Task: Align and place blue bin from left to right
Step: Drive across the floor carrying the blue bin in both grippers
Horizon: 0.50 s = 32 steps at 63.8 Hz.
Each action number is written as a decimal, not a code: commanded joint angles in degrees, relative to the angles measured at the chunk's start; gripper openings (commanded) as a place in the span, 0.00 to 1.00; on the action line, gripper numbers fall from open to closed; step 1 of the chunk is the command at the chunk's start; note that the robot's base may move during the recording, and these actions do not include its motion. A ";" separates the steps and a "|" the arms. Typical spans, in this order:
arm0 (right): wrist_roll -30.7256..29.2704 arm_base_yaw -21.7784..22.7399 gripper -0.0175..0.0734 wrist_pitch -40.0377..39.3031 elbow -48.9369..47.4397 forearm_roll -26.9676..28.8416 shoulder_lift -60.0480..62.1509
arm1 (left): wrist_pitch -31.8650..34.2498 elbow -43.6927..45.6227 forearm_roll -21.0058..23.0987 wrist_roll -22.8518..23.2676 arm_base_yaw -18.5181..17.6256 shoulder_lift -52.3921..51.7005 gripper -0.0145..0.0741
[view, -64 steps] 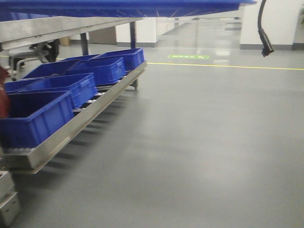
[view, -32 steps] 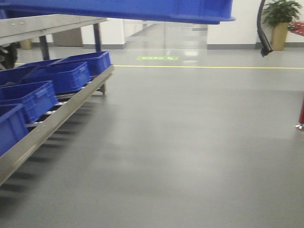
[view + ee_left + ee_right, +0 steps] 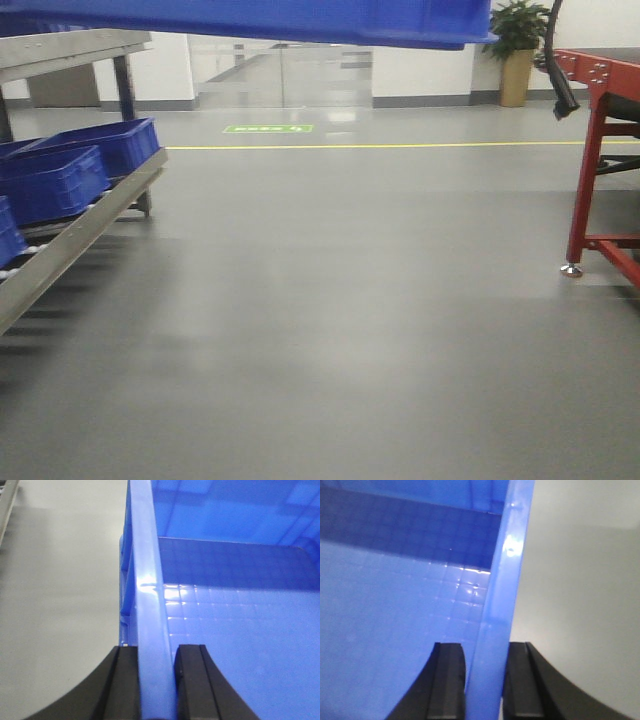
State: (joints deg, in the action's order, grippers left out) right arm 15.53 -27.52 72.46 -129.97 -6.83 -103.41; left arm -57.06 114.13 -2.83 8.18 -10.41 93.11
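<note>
The blue bin (image 3: 250,18) hangs across the top of the front view, carried off the floor, only its underside and lower wall showing. My left gripper (image 3: 156,652) is shut on the bin's left rim (image 3: 147,580), one black finger outside the wall and one inside. My right gripper (image 3: 485,650) is shut on the opposite rim (image 3: 507,570) in the same way. Both wrist views look down into the bin's grid-patterned floor (image 3: 235,630), with grey floor beyond the walls.
A steel roller rack (image 3: 70,225) with darker blue crates (image 3: 60,175) runs along the left. A red metal frame (image 3: 600,150) stands at the right, with a potted plant (image 3: 518,45) behind. A black cable (image 3: 557,60) hangs at top right. Yellow floor line (image 3: 400,146) crosses ahead.
The view has swung to the right: the rack with its crates has slid toward the left edge, and the red frame and plant have come into sight. Both grippers still hold the bin.
</note>
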 commanded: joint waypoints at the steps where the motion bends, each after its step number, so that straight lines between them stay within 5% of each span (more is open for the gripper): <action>1: -2.11 0.48 0.11 -2.66 -0.65 -2.47 1.72 | 7.15 0.97 -2.92 -0.20 0.45 -1.17 0.15; 32: -2.11 0.48 0.11 -2.66 -0.65 -2.47 1.72 | 7.15 0.97 -2.92 -0.20 0.45 -1.17 0.15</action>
State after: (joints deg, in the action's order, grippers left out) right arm 15.53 -27.52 72.46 -129.97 -6.92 -103.41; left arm -56.98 114.13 -2.83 8.18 -10.41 93.11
